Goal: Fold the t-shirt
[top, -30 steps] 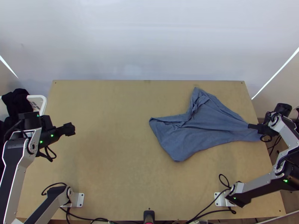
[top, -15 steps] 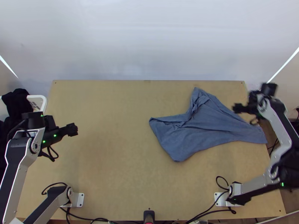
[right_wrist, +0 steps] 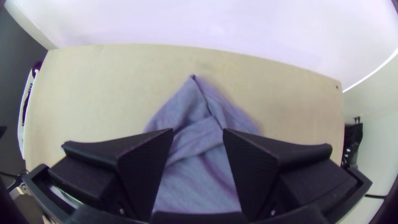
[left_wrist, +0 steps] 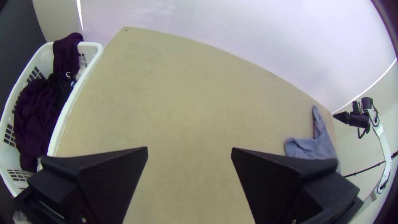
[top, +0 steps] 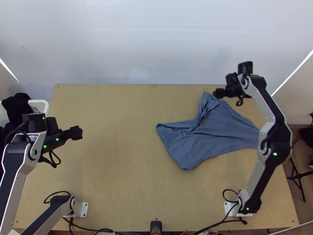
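Note:
The blue t-shirt [top: 211, 131] lies bunched and wrinkled on the right half of the table, with one peak toward the far edge and a tapering end toward the right edge. My right gripper [top: 215, 94] is above that far peak; in the right wrist view the gripper [right_wrist: 198, 135] stands open, with the cloth [right_wrist: 199, 174] below and between its fingers. Off at the table's left side is my left gripper [top: 80, 133], well away from the shirt. In the left wrist view that gripper [left_wrist: 189, 151] is open over bare wood, and the shirt [left_wrist: 311, 147] lies far off.
A white basket [left_wrist: 85, 83] with dark clothes [left_wrist: 41, 112] stands at the table's left edge, close to my left arm. Bare wood of the table [top: 117, 137] lies between my left gripper and the shirt. A pale wall [top: 156, 39] rises behind the far edge.
My right gripper has let go of the shirt's right end and swung up and left to its far peak. The shirt's right end lies on the table. The left gripper has shifted slightly right.

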You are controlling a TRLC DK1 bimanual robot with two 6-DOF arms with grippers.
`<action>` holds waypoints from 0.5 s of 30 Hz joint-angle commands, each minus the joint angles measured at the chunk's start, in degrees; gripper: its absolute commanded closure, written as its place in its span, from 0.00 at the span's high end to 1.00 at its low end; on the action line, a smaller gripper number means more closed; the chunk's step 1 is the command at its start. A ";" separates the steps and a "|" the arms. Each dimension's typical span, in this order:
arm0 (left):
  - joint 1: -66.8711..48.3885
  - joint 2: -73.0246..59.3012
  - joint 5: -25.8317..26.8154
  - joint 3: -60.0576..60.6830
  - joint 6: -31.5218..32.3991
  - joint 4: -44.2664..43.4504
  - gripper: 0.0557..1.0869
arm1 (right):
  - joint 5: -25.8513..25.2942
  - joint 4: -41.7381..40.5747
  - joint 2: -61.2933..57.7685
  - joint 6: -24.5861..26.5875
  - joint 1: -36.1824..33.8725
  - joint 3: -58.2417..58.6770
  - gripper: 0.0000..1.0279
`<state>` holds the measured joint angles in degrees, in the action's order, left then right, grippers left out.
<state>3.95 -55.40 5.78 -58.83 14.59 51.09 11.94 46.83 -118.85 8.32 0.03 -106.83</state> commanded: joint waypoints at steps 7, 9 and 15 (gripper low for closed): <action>-0.17 -0.41 -1.83 -2.96 -0.61 1.82 0.95 | -5.00 -2.09 -15.54 1.00 3.13 -20.62 0.52; -0.17 -0.85 -1.83 -3.13 -0.61 1.82 0.95 | -5.62 -1.74 -17.65 1.18 3.39 -22.99 0.52; -0.25 -1.82 -1.83 -3.75 -0.61 1.47 0.95 | -6.23 -1.74 -21.25 1.18 4.45 -24.75 0.51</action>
<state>3.75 -56.36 4.01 -61.87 14.06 52.66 6.85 44.91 -135.11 9.43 3.38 -127.42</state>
